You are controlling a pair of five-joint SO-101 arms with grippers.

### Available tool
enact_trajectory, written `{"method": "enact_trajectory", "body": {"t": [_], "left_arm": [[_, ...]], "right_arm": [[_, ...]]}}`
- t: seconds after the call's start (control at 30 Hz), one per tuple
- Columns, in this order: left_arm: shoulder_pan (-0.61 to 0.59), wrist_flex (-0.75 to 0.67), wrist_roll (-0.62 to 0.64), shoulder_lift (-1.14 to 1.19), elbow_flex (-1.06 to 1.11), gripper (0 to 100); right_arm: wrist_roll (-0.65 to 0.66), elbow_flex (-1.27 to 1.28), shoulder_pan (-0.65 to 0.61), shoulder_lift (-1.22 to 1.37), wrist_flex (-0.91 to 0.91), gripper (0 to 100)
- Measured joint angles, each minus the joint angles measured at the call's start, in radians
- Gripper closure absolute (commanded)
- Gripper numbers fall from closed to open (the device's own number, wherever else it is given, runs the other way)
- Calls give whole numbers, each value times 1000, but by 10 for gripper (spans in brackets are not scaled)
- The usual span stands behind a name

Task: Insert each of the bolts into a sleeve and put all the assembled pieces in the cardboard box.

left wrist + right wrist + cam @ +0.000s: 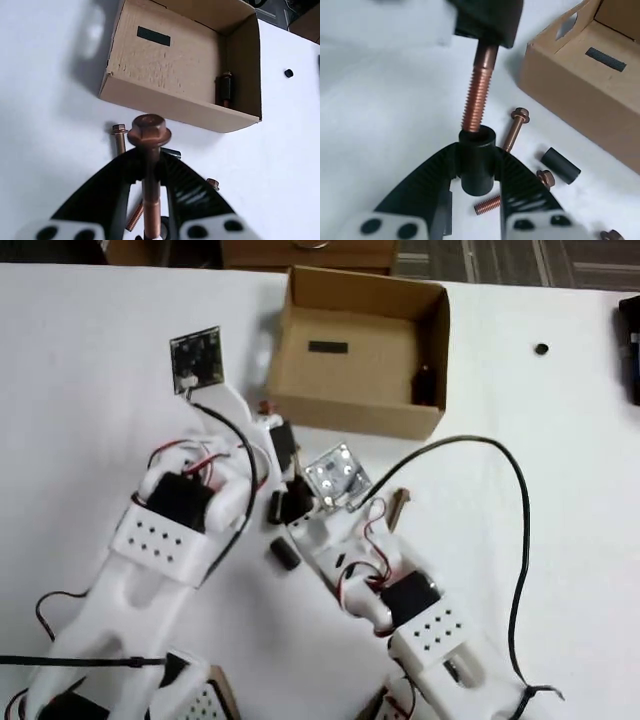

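Clamping bolt [149, 134] by its shank in closed left gripper [149, 167], squeezing sleeve [477, 167] in right gripper [477, 152], threaded tip at sleeve's mouth, near box [340, 412], assembled piece [423, 386] inside, spare bolt [516, 127] and spare sleeve [560, 165] on table [80, 390]

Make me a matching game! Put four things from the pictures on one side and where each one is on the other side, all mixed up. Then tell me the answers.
Things:
1. gripped bolt
2. gripped sleeve
3. assembled piece
4. loose sleeve

Places:
A. lying on the table
B. inside the cardboard box
C. in the left gripper
D. in the right gripper

Pairs: 1-C, 2-D, 3-B, 4-A
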Motion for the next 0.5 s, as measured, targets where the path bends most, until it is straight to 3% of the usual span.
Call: {"method": "enact_trajectory", "body": {"t": [0.5], "left_arm": [[51,-6,23,-5,12,979]], "right_arm": [[0,0,5,-2,0,978]]}}
